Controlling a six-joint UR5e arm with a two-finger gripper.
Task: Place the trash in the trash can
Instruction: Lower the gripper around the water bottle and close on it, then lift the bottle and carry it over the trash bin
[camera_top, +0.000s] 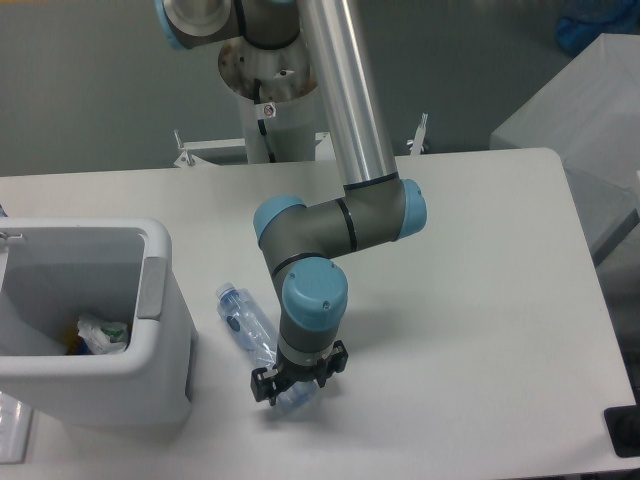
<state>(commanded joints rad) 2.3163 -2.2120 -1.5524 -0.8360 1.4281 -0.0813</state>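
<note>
On the tabletop (470, 300) beside the trash can (165, 330), the bottle (245, 325) lies under the lowered tool (290, 385). The jaws are open. Risk: the crushed, slick plastic squirts out if gripped off-centre.

We are seeing a white table (480, 300) carrying the white trash can (150, 370) and a crushed bottle (248, 335) lying beside it.

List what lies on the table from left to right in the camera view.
trash can with the wrapper inside → bottle, cap end toward the can → tool down over the bottle's far end.
</note>
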